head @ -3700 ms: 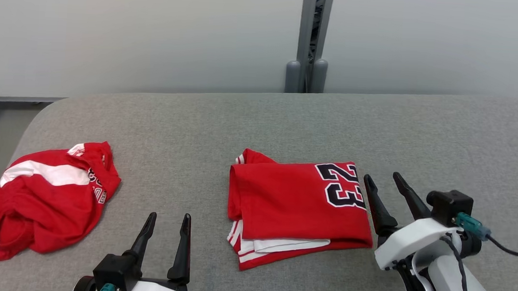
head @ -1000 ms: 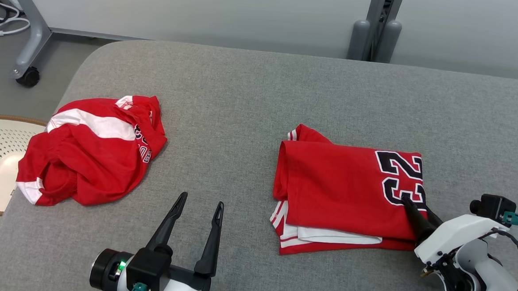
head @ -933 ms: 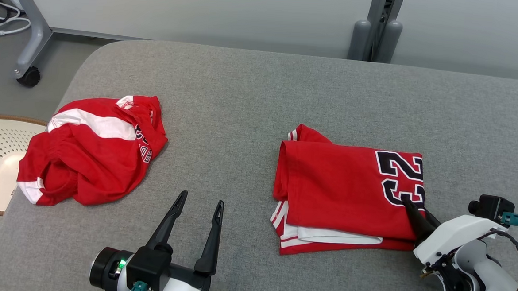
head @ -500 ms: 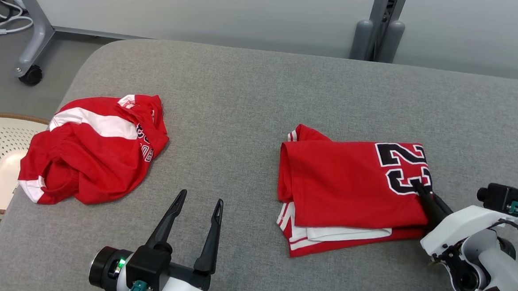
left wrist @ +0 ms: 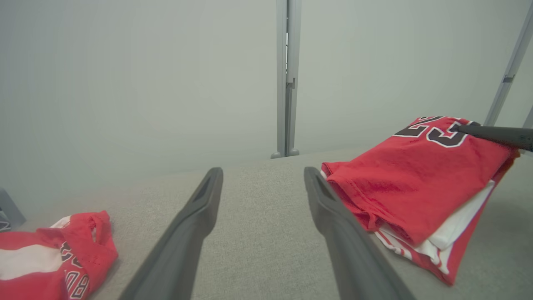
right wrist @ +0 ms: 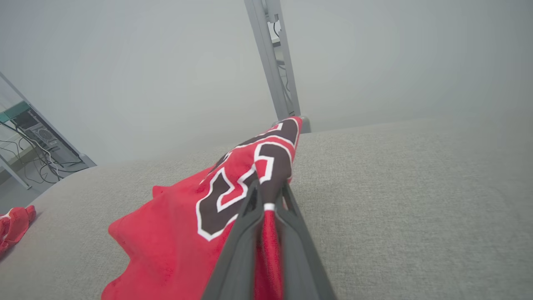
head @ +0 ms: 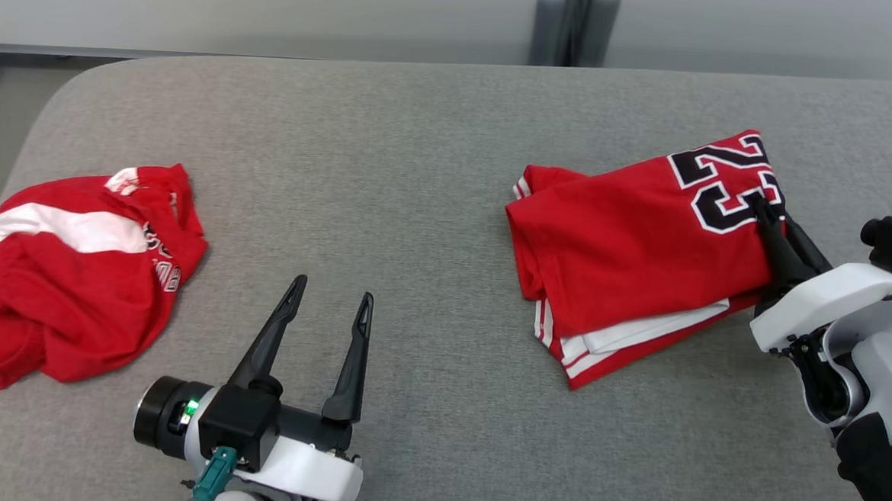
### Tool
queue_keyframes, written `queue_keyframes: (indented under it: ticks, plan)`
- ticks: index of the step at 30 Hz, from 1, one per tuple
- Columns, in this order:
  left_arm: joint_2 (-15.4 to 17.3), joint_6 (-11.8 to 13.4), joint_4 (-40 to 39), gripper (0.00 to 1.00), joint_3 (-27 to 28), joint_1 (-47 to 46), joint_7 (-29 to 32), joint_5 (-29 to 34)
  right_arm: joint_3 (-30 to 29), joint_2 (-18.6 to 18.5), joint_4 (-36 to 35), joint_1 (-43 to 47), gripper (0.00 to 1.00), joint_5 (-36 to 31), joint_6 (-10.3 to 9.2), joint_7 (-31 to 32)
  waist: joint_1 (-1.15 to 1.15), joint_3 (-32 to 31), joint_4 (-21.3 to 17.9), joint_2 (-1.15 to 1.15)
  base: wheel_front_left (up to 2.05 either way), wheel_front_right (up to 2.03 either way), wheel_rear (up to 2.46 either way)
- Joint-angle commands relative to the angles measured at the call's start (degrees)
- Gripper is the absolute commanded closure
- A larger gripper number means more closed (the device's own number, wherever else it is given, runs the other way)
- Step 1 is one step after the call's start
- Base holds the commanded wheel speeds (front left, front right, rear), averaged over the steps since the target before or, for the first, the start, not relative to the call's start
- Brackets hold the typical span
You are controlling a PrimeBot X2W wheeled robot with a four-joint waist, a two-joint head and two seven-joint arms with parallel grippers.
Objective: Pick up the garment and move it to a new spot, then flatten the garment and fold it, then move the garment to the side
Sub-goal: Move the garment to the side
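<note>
Right end effector pinches the folded garment at its numbered edge.

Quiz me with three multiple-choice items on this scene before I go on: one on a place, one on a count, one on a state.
1. Where does the crumpled jersey lie?
A) at the left end of the table
B) in a basket
C) on the floor

2. How many red garments are on the table?
A) one
B) two
C) three

3. What is the right gripper doing?
A) hanging open
B) shut on the folded jersey
C) shut on nothing

Answers:
1 A, it lies far left in the head view.
2 B, one is crumpled and one is folded.
3 B, it pinches the jersey's numbered edge.
</note>
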Motion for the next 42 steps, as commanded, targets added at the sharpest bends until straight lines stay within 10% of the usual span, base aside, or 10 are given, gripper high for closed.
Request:
queue_keyframes:
  ticks: [1, 22, 42]
  plan:
    - [0.21, -0.29, -0.25, 0.0, 0.33, -1.26, -0.25, 0.51, -0.96, 0.0, -0.47, -0.16, 1.0, -1.31, -0.02, -0.33, 0.0, 1.37, -2.67, 0.0, 0.0, 0.0, 0.0]
    - [3.38, -3.88, 2.23, 0.0, -0.25, -8.39, -0.24, 4.07, -24.79, 11.2, -11.79, 8.34, 1.0, -22.62, -0.02, -0.33, 0.0, 6.06, -26.32, 0.0, 0.0, 0.0, 0.0]
    - [3.26, -7.31, -7.66, 0.0, -6.94, -24.74, 4.82, 9.01, -23.97, -4.47, -8.29, -11.29, 1.0, -40.38, -0.02, -0.34, 0.0, 22.32, -18.4, 0.0, 0.0, 0.0, 0.0]
